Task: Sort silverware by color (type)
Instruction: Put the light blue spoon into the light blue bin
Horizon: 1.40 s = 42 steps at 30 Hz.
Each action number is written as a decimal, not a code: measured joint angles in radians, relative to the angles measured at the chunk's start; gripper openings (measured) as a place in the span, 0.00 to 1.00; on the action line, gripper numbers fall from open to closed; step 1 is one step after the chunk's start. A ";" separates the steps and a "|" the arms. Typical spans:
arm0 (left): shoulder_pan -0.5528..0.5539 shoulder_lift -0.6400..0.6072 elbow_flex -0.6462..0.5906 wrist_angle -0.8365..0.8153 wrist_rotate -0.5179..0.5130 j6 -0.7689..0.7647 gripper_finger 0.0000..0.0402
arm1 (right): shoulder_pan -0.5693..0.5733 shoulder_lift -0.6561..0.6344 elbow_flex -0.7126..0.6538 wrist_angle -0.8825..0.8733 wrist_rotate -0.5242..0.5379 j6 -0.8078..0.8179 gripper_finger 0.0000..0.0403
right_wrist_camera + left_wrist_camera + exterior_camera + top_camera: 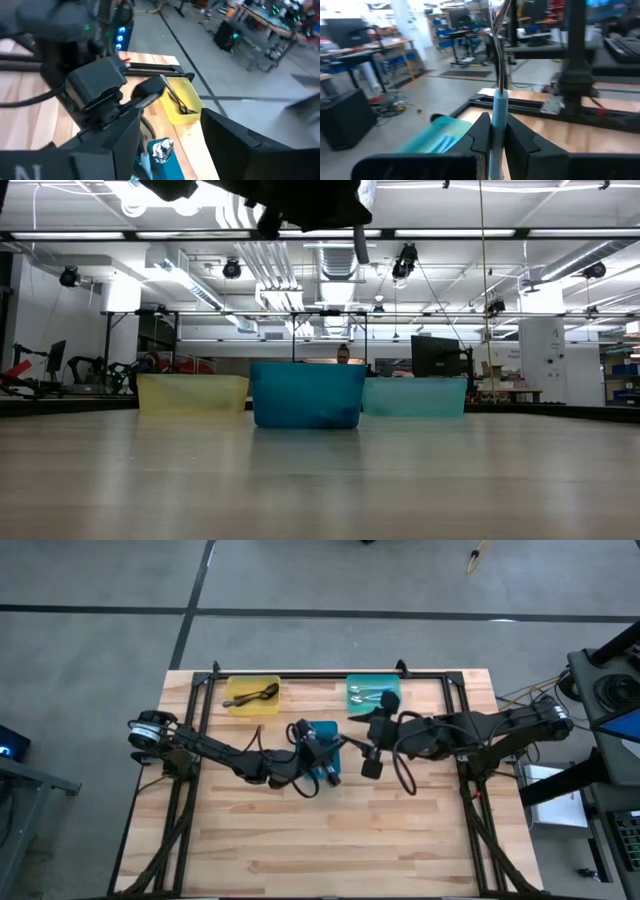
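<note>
I'm looking down on the light wooden table [330, 830], its planks running left to right inside a black frame. Three plastic trays sit directly on it. The yellow tray [252, 696] is at the far left, the teal tray [373, 694] at the far right, and the blue tray [324, 736] sits between them, nearer to me. From table height I see the blue one in front, overlapping both.

A big workshop room

Grey floor [100, 580] around a wooden table [330, 840]; bright lights [160, 200], pipes, desks behind.
</note>
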<state>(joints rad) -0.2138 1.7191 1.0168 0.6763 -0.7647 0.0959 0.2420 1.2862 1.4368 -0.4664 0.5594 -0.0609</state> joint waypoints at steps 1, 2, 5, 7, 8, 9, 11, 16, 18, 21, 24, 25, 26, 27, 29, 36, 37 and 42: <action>0.000 0.000 0.000 0.005 -0.021 0.001 0.04 | 0.001 -0.006 -0.002 -0.004 0.008 0.028 0.50; 0.000 0.000 0.000 0.011 -0.050 0.007 0.04 | 0.002 -0.008 -0.005 -0.008 0.019 0.055 0.50; 0.000 0.000 0.000 0.035 -0.133 0.037 0.04 | 0.010 -0.011 -0.026 -0.007 0.029 0.114 0.50; 0.000 -0.001 0.000 0.044 -0.158 0.042 0.04 | 0.019 -0.009 -0.052 -0.007 0.056 0.138 0.49; 0.000 -0.001 0.000 0.049 -0.163 0.042 0.04 | 0.023 -0.003 -0.068 -0.003 0.078 0.151 0.48; 0.000 -0.001 0.000 0.050 -0.165 0.042 0.04 | 0.027 0.002 -0.085 0.005 0.106 0.164 0.48; 0.000 -0.001 0.000 0.054 -0.168 0.042 0.04 | 0.037 0.011 -0.127 0.038 0.168 0.177 0.47; 0.000 -0.001 0.000 0.055 -0.168 0.051 0.04 | 0.044 0.036 -0.216 0.237 0.235 0.140 0.46; 0.000 -0.001 0.000 0.055 -0.168 0.053 0.04 | 0.043 0.047 -0.240 0.323 0.246 0.110 0.46; 0.000 -0.001 0.000 0.056 -0.168 0.053 0.04 | 0.042 0.061 -0.273 0.443 0.253 0.060 0.46; 0.000 -0.001 0.000 0.056 -0.160 0.057 0.04 | 0.041 0.070 -0.300 0.539 0.256 0.017 0.44; -0.001 -0.001 0.000 0.056 -0.155 0.058 0.04 | 0.039 0.071 -0.309 0.558 0.256 0.011 0.44; -0.002 -0.001 0.000 0.057 -0.146 0.058 0.04 | 0.036 0.072 -0.318 0.570 0.255 0.008 0.43; -0.004 -0.001 0.000 0.058 -0.137 0.056 0.04 | 0.035 0.072 -0.327 0.588 0.255 0.008 0.42; -0.008 -0.001 0.000 0.058 -0.132 0.055 0.04 | 0.027 0.072 -0.345 0.614 0.254 0.009 0.40; -0.012 -0.001 0.002 0.066 -0.105 0.053 0.04 | 0.013 0.081 -0.360 0.621 0.253 0.003 0.31; -0.012 -0.001 0.002 0.066 -0.104 0.053 0.04 | 0.013 0.085 -0.359 0.622 0.253 -0.004 0.29; -0.011 -0.001 0.002 0.066 -0.108 0.053 0.04 | 0.013 0.098 -0.359 0.638 0.251 -0.021 0.15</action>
<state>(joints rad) -0.2253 1.7180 1.0187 0.7420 -0.8729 0.1490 0.2550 1.3842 1.0782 0.1719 0.8101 -0.0815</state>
